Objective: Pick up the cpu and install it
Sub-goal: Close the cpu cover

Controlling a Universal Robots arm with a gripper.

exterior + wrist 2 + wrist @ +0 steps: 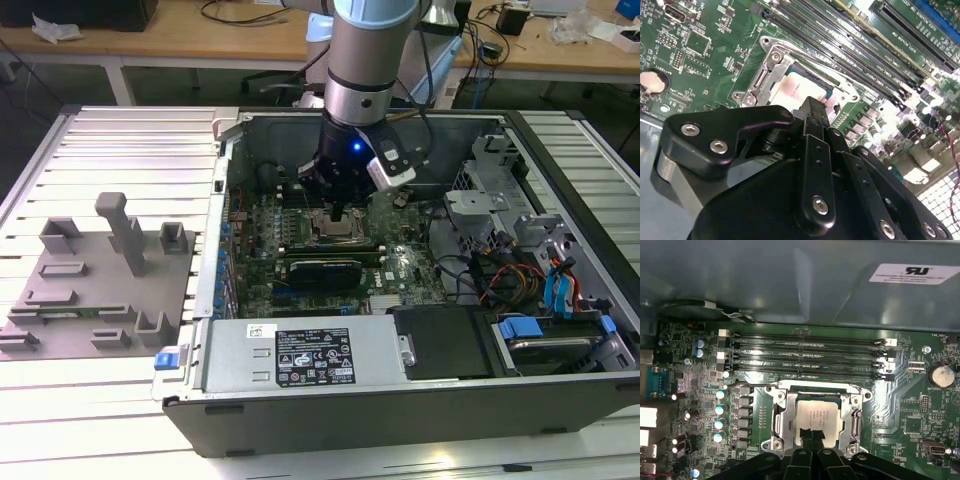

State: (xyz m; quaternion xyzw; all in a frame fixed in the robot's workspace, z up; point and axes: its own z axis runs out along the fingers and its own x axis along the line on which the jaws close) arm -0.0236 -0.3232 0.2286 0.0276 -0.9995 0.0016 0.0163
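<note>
Hand (811, 436) hangs low inside the open computer case (400, 415). Its two black fingertips (806, 435) are drawn narrow, almost together, with nothing seen clamped between them.

- Directly under the tips is the cpu (819, 415): a thin flat square with a pale silvery metal top and faint print. It lies flat in its socket. In both wrist views the fingertips cover one edge of it (790, 87); I cannot tell whether they touch it or stand just above.
- Ringing the cpu on all sides is the metal socket frame (777, 415), bright steel with a screw at each corner.
- Just past the frame, on the side away from the hand, are four long black memory slots (805, 357), running parallel.
- Beside the frame is a row of small silver-topped capacitors (720, 410).
- Farther off on the green motherboard (900, 405) is a round coin cell battery (942, 374).
- Beyond the slots rises the grey case wall (765, 285).

Exterior view:
- The arm comes down over the board with the hand (340, 210) above the socket.
- The labelled power supply (300, 355) lies well apart from the hand, along the case's near side.
- Blue-tabbed drive bays (520, 327) are off to the exterior view's right.
- Outside the case, to the exterior view's left, grey plastic fixture blocks (100, 270) stand on the ribbed table (100, 130).
</note>
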